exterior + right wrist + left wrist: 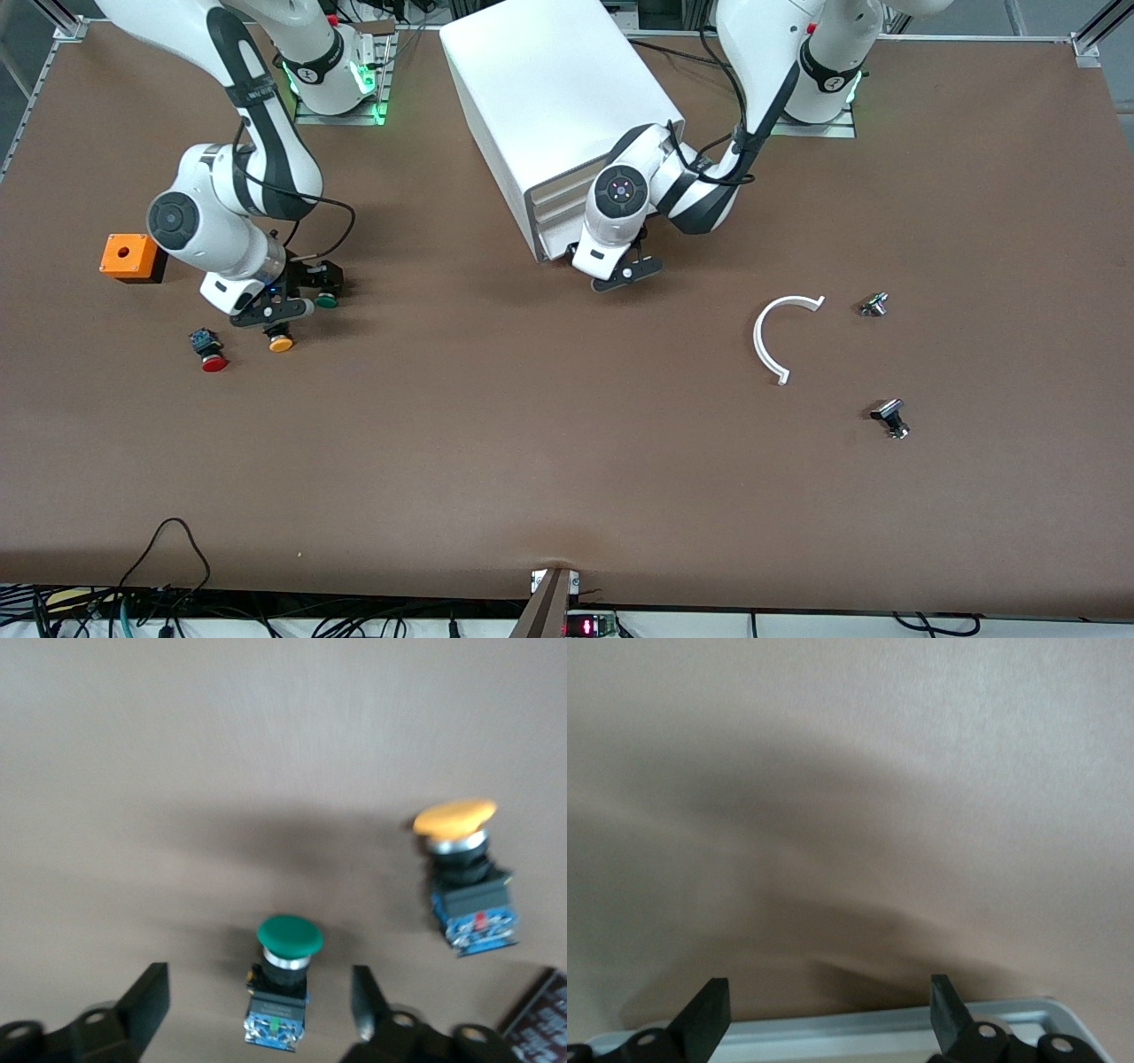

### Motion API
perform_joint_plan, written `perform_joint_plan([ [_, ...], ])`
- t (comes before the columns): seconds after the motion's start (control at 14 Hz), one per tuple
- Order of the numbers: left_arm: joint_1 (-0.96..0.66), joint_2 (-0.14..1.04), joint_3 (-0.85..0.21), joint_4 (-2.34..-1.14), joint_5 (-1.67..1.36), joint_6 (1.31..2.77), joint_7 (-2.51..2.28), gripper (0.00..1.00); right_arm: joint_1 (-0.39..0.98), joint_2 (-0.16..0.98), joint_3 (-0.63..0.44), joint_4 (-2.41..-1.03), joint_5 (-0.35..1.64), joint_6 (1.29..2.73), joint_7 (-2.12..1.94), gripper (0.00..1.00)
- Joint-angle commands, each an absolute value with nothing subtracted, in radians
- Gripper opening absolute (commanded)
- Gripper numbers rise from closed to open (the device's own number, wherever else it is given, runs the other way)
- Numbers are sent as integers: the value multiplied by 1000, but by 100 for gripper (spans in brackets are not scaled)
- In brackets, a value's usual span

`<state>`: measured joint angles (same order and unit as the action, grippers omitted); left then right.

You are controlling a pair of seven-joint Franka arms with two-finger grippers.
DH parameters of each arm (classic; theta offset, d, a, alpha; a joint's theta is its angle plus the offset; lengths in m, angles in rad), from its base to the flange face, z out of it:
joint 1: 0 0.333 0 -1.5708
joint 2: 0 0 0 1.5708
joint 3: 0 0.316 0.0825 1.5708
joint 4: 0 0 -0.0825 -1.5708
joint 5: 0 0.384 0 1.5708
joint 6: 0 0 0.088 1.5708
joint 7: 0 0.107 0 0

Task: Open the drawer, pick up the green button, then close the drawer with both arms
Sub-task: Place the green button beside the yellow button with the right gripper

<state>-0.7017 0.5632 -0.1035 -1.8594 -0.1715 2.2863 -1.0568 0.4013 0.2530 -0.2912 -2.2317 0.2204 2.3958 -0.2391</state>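
Drawer (556, 241) front — largely hidden by left arm (620, 213).

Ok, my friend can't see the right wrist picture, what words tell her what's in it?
The right tool is open, with the green button lying on the brown table between its two black fingers. A yellow-orange button lies beside it.

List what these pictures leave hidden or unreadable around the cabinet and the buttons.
- Lowest drawer: front view, left arm's wrist covers it; open or shut unclear.
- Green button: front view, mostly behind the right gripper.
- Two small dark parts: front view, too small to identify.
- Drawer rim: left wrist view, cut off by the edge.
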Motion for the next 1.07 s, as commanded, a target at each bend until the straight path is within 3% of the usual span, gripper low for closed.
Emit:
perform_joint_plan([
  [0.0,-729,506,-100,-1910,-147,2279,-1100,99,399,209,-296,-2110,201,2237,-218,99],
  [0.21,-753,506,-100,-1910,-149,2279,-1118,99,396,193,-314,-1949,158,2070,-213,99],
  [0.57,-765,506,-100,-1908,-149,2276,-1138,99,397,68,-305,-1858,48,1932,-218,99],
  [1.0,-715,473,-25,-1865,-149,2276,-1134,99,394,61,-318,-1680,21,1720,-235,100],
])
